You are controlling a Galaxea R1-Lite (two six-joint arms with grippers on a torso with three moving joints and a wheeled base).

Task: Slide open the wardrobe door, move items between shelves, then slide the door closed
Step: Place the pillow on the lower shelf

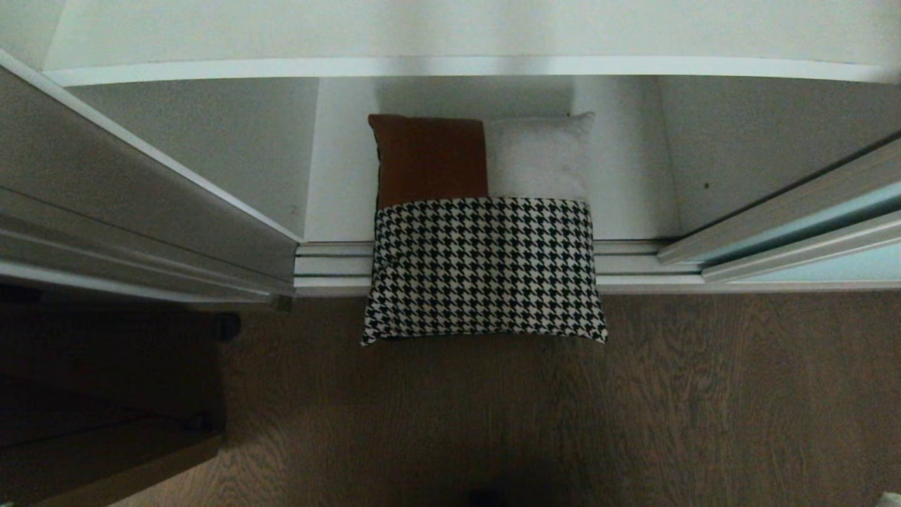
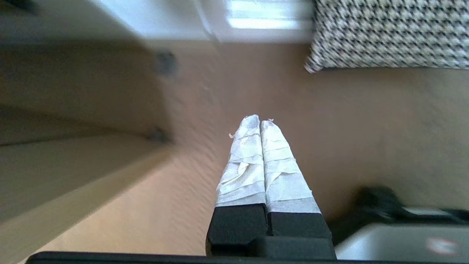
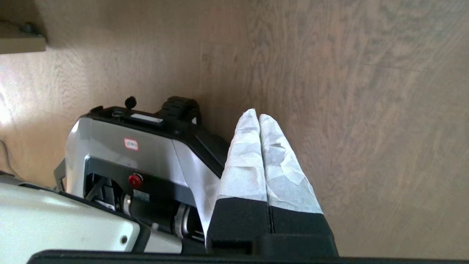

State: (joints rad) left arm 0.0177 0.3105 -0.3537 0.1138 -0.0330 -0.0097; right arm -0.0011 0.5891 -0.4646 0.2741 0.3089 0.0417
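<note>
Wood floor (image 1: 704, 394) before an open wardrobe; door (image 1: 809, 236) slid right. Cushion (image 1: 484, 267) lies across the floor track (image 1: 331, 267), half on the bottom shelf (image 1: 338, 176). Best taken from both side edges. Left claw (image 2: 260, 123) and right claw (image 3: 255, 114), pressed together and empty, point roughly level above the floor.

The sliding wardrobe door (image 1: 809, 225) runs off the head view's right edge, so only its lower corner shows. A shelf (image 1: 457, 67) above is cut off at both ends. The cushion (image 1: 482, 264) hides part of the floor track (image 1: 331, 266) and, in the left wrist view, is itself cropped to one blurred houndstooth corner. Neither arm appears in the head view. A dark piece of furniture (image 1: 105, 394) at lower left is too shadowed to identify.
</note>
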